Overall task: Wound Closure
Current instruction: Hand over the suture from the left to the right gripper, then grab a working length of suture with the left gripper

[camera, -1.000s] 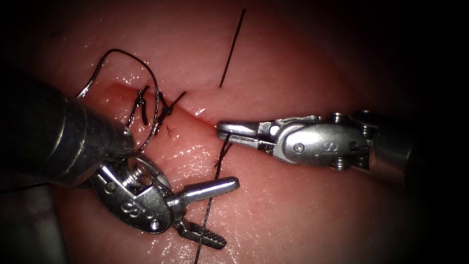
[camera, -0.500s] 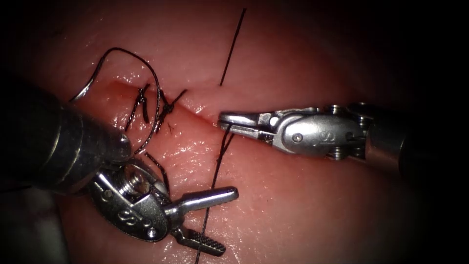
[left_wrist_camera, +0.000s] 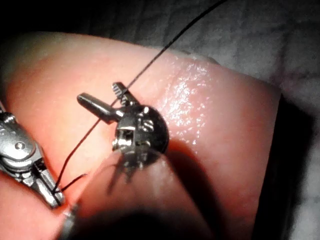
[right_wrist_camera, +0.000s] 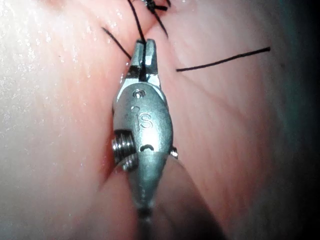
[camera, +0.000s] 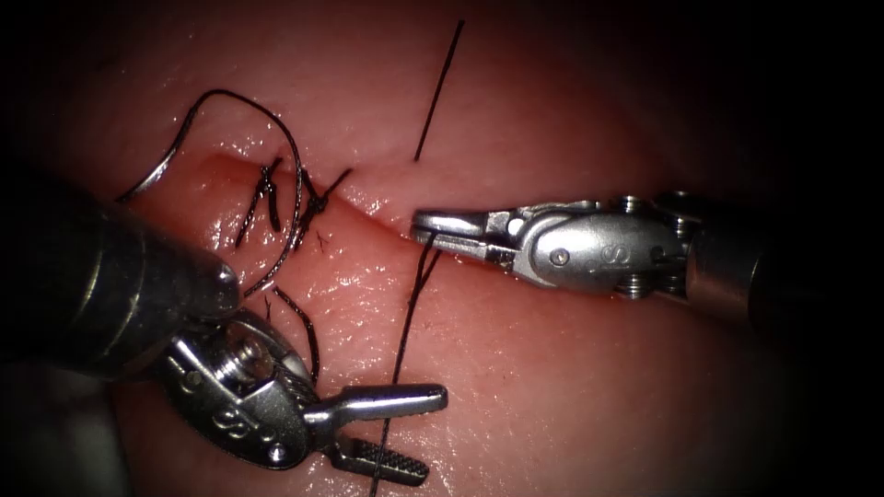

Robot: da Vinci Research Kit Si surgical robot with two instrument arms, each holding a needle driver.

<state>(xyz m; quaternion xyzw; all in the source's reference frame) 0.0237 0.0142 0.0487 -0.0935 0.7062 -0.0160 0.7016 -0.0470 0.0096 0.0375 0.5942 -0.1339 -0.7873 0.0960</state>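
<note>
Left tool (camera: 391,433): nearest the endoscope, at about 7 o'clock in its view; the jaws stand apart and hold nothing, one on each side of the thread.
Thread (camera: 405,336): a dark strand runs from the 6 o'clock edge up between the left tool's spread jaws to the right tool's tip; in the left wrist view (left_wrist_camera: 145,70) it crosses just beside that tool's toothed jaw.
Right tool (camera: 442,230): enters from 3 o'clock, jaws closed on the thread at their tip, right at the cut; the right wrist view (right_wrist_camera: 145,57) shows the strand pinched between them.
Cut (camera: 368,213): a slanting line in the tissue (camera: 552,387), running toward 10 o'clock from the right tool's tip.
Knots (camera: 308,207): tied stitches with short ends sit on the cut's left stretch.
Needle (camera: 157,170): I cannot tell for certain; a thin curved wire arcs at about 10 o'clock, free of both tools.
Cut end of thread (camera: 437,92): lies straight at 12 o'clock, farthest away.
</note>
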